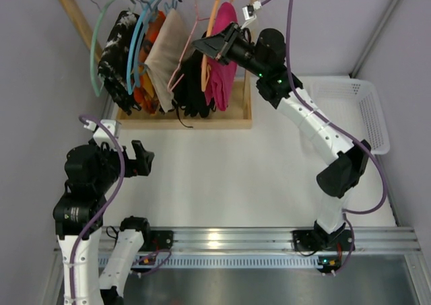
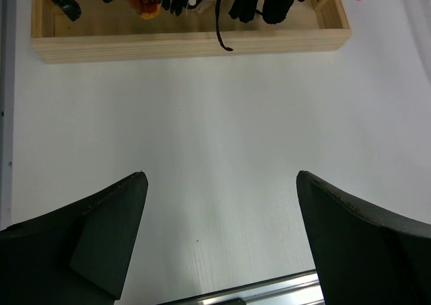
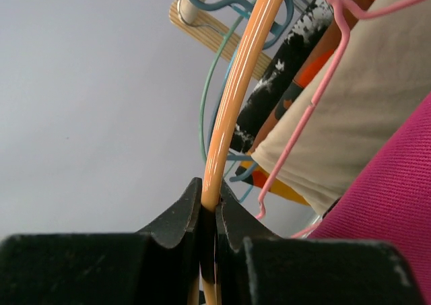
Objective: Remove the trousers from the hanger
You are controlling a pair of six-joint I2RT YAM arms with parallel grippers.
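Bright magenta trousers [image 1: 223, 66] hang on an orange hanger [image 1: 213, 21] at the right end of the wooden rack. Black trousers [image 1: 191, 86] hang just to their left, a thin drawstring [image 2: 219, 23] dangling over the rack's base. My right gripper [image 1: 201, 46] is shut on the orange hanger [image 3: 236, 96], whose bar is pinched between the fingertips [image 3: 210, 198], with the magenta trousers [image 3: 387, 197] close on the right. My left gripper [image 1: 143, 158] hovers open and holds nothing above the table [image 2: 222, 184], well in front of the rack.
The rack's wooden base [image 1: 202, 122] stands at the back of the table. Other garments hang on pink [image 3: 311, 108], blue and green hangers, among them a beige cloth [image 3: 357, 110]. A white basket [image 1: 367, 106] sits at the right rear.
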